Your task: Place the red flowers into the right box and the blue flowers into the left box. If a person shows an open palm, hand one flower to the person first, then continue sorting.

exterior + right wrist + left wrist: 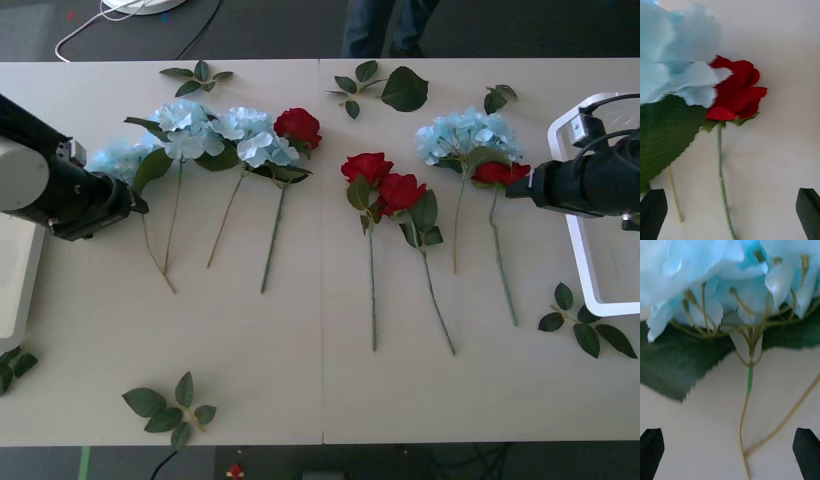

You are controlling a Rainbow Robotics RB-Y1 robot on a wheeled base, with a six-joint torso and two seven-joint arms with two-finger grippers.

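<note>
On the table (pixel 300 390) in the front view, two white trays are seen at the outer edges. The right box (pixel 590 290) is partly covered by the right arm, and nothing is seen lying in its visible part. The left box (pixel 18 290) is cut by the frame edge; its contents cannot be told. Between the trays, all flowers are laid on the tabletop with stems toward the robot. Blue flowers (pixel 215 135) are grouped left of centre, with another blue cluster (pixel 462 132) to the right. Red flowers (pixel 385 185) are paired near the middle, one red rose (pixel 297 126) is placed beside the left blue group, and another rose (pixel 497 173) is tucked under the right blue cluster. Loose leaf sprigs (pixel 170 408) are scattered around. The left gripper (pixel 135 203) is held at the leftmost blue bloom (pixel 118 160); the right gripper (pixel 512 190) is held just beside the rightmost rose.

Right wrist view: the right gripper (pixel 730 212) is shown spread wide, holding nothing, with a rose (pixel 735 92) and its stem between the black fingertips (pixel 652 210), and blue petals beside it.

Left wrist view: the left gripper (pixel 728 452) is likewise shown wide and unloaded, above the thin stem (pixel 747 405) of a blue bloom.
</note>
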